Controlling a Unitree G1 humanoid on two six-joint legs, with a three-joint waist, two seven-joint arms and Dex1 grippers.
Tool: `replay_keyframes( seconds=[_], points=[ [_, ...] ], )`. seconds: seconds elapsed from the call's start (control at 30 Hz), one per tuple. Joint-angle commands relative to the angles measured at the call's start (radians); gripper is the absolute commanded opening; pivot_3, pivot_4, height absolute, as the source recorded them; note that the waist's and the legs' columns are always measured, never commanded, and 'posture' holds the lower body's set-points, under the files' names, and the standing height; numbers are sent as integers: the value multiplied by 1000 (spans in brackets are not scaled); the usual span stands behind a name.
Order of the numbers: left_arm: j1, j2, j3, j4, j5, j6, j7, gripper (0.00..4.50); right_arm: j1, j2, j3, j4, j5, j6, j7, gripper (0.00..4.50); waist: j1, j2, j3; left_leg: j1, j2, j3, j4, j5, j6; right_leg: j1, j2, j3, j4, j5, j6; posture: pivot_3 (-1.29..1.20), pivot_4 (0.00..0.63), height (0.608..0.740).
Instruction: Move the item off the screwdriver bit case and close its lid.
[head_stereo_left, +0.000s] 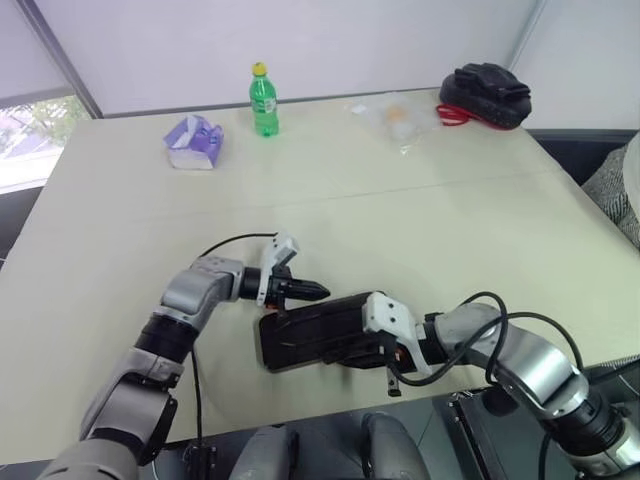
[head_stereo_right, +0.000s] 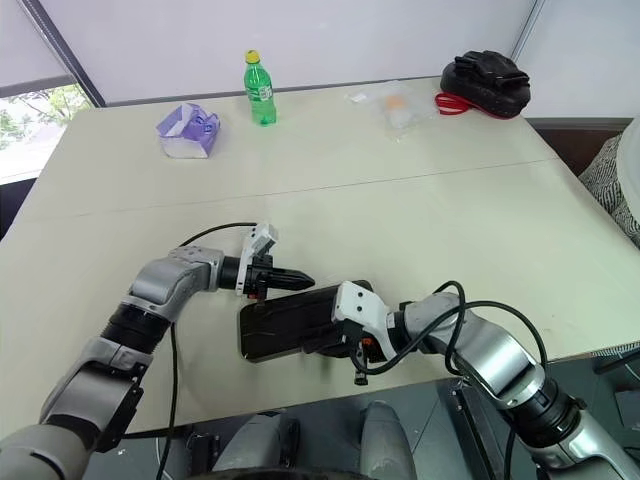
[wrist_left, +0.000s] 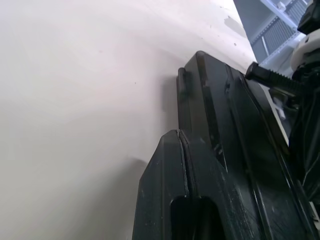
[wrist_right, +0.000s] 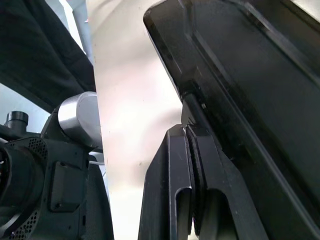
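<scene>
Case (head_stereo_right: 290, 322): flat dark glossy plastic rectangle with rounded corners and ribbed lid (head_stereo_left: 310, 330), lying on matte beige table (head_stereo_left: 420, 220) between both fingertips. Left gripper (head_stereo_left: 318, 291) pressed together at its far edge; right gripper (wrist_right: 192, 132) together at its near edge, contact unclear. Bits hidden.

On the pale table (head_stereo_right: 420, 220) the dark screwdriver bit case (head_stereo_right: 290, 320) lies near the front edge. The left gripper (head_stereo_right: 300, 281), fingers pressed together, points at its far edge; the right gripper (head_stereo_right: 350, 345) presses its near end.

Far back stands a green bottle (head_stereo_right: 260, 90).
</scene>
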Motion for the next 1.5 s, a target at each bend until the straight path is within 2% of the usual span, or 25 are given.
replay_keyframes(
  seconds=[0.03,0.6,1.07,1.23,1.5],
  points=[
    [3,-10,-1,-12,25,-36,1,0,6,2,9,-20,-36,-24,-29,63,0,0,0,0,0,0,0,0,0,0,0,0,0,0,0,0,150,740],
    [93,-14,-89,20,151,-154,-63,0,-7,36,37,3,-199,-85,-169,63,-6,0,-2,3,0,0,0,0,0,2,1,0,1,0,0,0,150,740],
    [107,-20,-69,11,156,-149,-60,0,-22,41,78,35,-340,-150,-204,63,-21,0,-5,4,1,0,0,0,0,3,1,0,2,0,0,0,150,740],
    [103,-26,-32,-2,148,-138,-43,0,-20,45,21,-16,-282,-86,-177,63,-21,0,-5,4,1,0,0,0,0,3,1,0,2,0,0,0,150,740],
    [62,-22,124,-63,83,-99,37,0,27,-103,-166,-188,-102,46,-44,63,-16,-1,-4,1,0,-2,1,0,0,2,1,0,1,0,0,0,150,740]
  ],
)
